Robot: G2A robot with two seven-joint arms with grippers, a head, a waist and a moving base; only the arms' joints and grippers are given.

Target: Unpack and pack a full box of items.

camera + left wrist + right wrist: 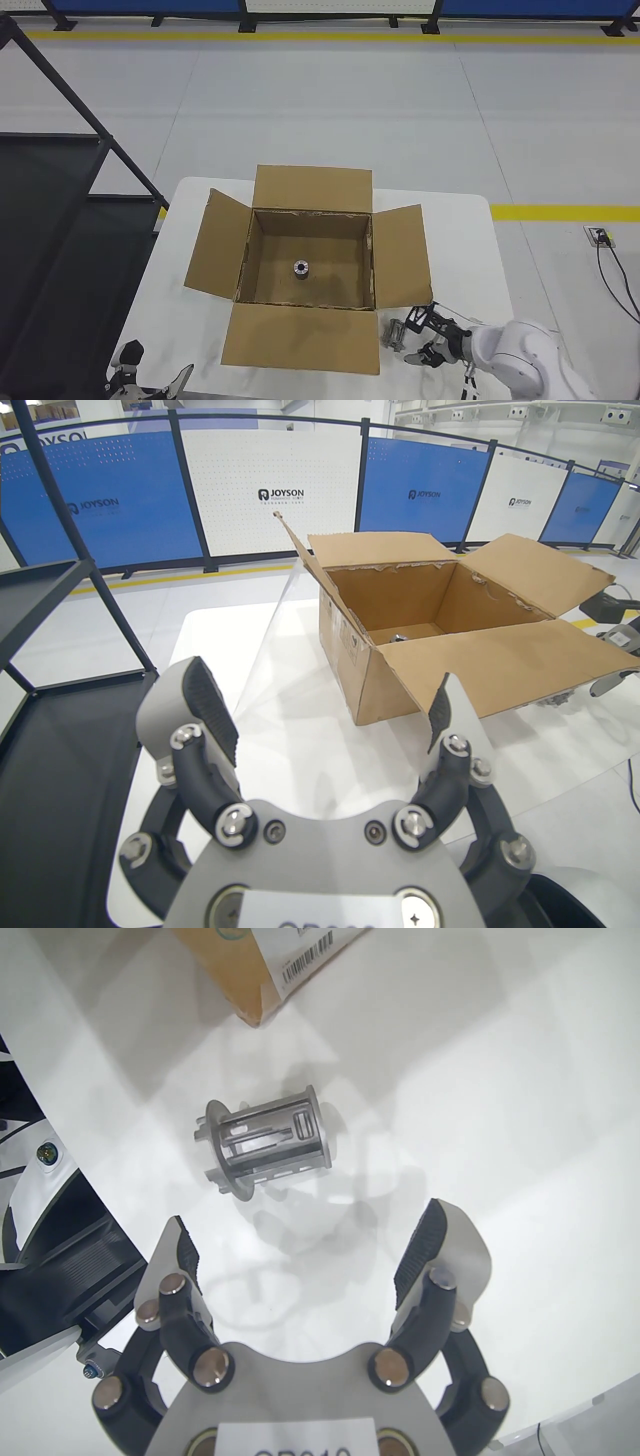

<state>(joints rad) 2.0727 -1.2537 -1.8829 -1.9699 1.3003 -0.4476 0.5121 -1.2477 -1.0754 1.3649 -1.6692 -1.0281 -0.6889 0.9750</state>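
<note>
Box sits mid-frame in the top view, flaps folded out for reach, one metal part on its floor. A second part lies on the surface by the box corner, with the right gripper over it, jaws apart, likely for a grab. Lower left, the left gripper idles, jaws apart.

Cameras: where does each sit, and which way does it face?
Top view: above the arms, facing down at table, open box, left gripper, right gripper.
Left wrist view: on that wrist, facing across the table into the box; own open gripper shows.
Right wrist view: on that wrist, facing down at a metal part on the table; own open gripper shows.
Shared: top and left wrist views show the box's inside.
</note>
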